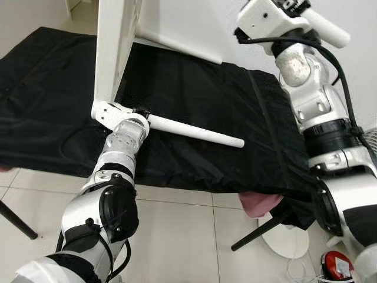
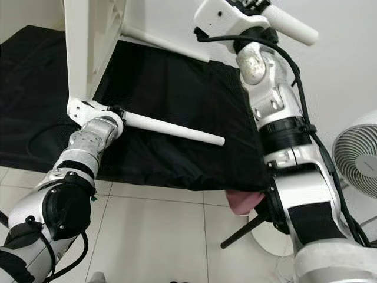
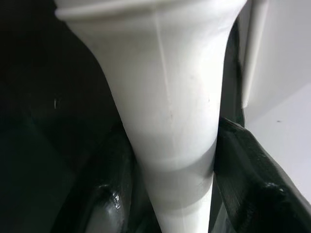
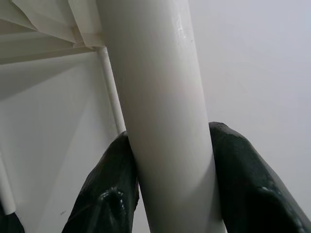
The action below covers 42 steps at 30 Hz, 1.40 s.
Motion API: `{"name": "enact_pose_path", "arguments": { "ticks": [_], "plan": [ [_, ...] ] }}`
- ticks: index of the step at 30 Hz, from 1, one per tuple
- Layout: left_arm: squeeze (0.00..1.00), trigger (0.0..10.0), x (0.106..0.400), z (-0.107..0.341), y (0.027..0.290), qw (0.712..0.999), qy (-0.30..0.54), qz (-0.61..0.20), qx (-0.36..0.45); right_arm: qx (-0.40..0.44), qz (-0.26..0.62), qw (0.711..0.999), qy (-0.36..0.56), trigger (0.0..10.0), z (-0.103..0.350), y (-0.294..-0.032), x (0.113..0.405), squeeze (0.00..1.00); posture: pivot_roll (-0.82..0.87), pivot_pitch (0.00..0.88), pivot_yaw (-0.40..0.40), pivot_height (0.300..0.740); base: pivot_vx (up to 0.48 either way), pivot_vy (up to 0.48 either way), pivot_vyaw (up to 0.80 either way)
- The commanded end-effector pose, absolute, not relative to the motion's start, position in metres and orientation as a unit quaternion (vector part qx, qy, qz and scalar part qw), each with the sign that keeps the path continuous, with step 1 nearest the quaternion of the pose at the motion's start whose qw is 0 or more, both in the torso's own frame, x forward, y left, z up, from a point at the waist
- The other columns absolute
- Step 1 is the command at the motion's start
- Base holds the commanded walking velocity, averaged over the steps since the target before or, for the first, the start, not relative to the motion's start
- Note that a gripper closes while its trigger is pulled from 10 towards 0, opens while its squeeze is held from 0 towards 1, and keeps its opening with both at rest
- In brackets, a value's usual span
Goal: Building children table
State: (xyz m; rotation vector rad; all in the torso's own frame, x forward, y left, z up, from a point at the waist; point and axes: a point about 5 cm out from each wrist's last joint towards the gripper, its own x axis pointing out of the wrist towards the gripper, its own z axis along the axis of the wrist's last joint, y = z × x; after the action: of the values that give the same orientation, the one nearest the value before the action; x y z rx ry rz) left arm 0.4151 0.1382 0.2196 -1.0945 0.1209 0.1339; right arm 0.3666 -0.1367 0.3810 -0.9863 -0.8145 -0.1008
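On the left, the white plastic tabletop [image 1: 115, 47] is held on edge above the black cloth-covered work surface [image 1: 53, 112]. The left gripper [image 3: 170, 194] pinches the near white round table leg [image 1: 194, 132] at its base by the tabletop's near corner; that leg juts rightward over the cloth. Farther right, the right gripper [image 4: 170, 194] is raised, its fingers [image 4: 109, 194] clamped around another white round leg [image 4: 155, 97]. A white fan [image 2: 356, 162] stands at far right.

Left gripper [image 3: 167, 194] clamped on a white table leg [image 1: 194, 132] with the upended white tabletop [image 1: 115, 47] close above it, open black cloth [image 1: 194, 88] beyond, right gripper [image 4: 170, 194] pinching another leg [image 4: 155, 97], fan [image 2: 356, 162] beside that arm
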Motion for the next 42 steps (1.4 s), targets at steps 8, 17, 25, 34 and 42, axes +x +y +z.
{"name": "enact_pose_path", "arguments": {
  "ticks": [8,17,25,34,42],
  "plan": [
    [0.0,0.0,0.388,0.397,0.147,0.839,-0.273,-0.154,-0.445,-0.364,-0.166,0.83,-0.389,0.0,0.382,-0.191,0.344,0.0,-0.01,0.0,-0.129,0.74,0.0,0.0,0.0],
    [0.0,0.0,0.375,0.428,0.125,0.833,-0.291,-0.202,-0.425,-0.347,-0.209,0.859,-0.313,0.0,0.338,-0.219,0.349,0.0,0.01,0.0,-0.129,0.74,0.0,0.0,0.0],
    [0.0,0.0,0.355,0.442,0.068,0.832,-0.268,-0.3,-0.383,-0.089,-0.188,0.975,-0.072,0.0,0.186,-0.236,0.361,0.0,0.02,0.0,-0.126,0.74,0.0,0.0,0.0],
    [0.0,0.0,0.339,0.445,0.032,0.825,-0.255,-0.362,-0.352,0.042,-0.1,0.994,0.008,0.0,0.136,-0.216,0.359,0.0,0.02,0.0,-0.111,0.74,0.0,0.0,0.0],
    [0.0,0.0,0.334,0.436,0.013,0.827,-0.231,-0.377,-0.347,0.048,-0.025,0.998,0.045,0.0,0.126,-0.197,0.366,0.0,0.02,0.0,-0.105,0.74,0.0,0.0,0.0]
  ]
}}
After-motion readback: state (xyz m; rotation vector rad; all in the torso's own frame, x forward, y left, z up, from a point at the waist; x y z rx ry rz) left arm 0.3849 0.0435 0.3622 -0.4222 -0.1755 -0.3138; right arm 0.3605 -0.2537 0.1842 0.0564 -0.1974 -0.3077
